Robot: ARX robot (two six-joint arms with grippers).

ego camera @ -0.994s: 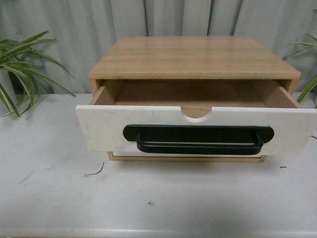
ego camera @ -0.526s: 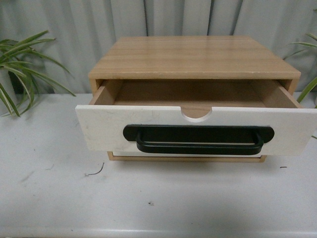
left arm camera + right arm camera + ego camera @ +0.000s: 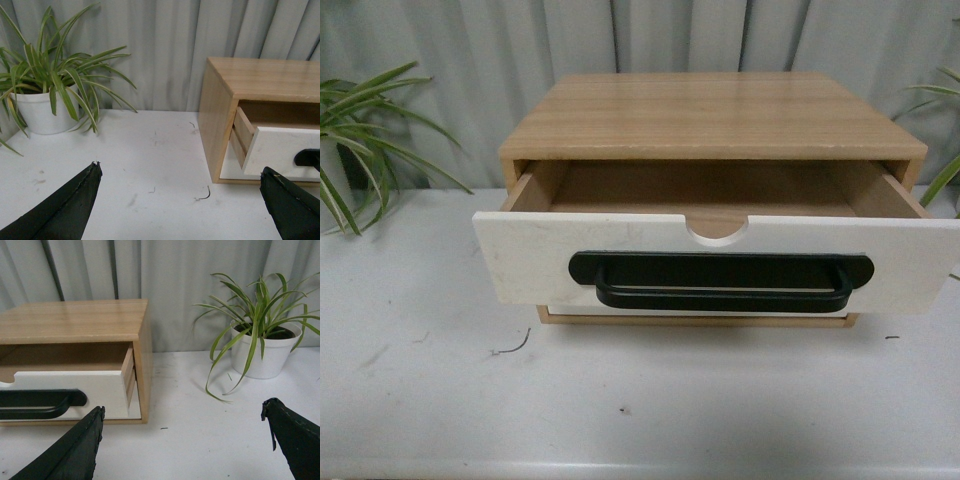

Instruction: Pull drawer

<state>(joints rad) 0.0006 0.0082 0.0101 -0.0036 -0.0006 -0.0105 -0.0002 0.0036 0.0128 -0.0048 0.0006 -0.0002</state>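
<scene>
the drawer (image 3: 720, 262) stands pulled partway out of the wooden cabinet (image 3: 712, 115) on the white table (image 3: 440, 390), its white front forward of the cabinet body, the black bar handle (image 3: 720, 280) across the front below the half-round notch (image 3: 716, 231), light wood sides showing. the left gripper (image 3: 182, 200) hangs over bare table beside the cabinet, fingers spread wide, grasping nothing. the right gripper (image 3: 185, 442) is likewise spread and empty, off the cabinet's other side. a potted spider plant (image 3: 47, 85) sits near each side.
</scene>
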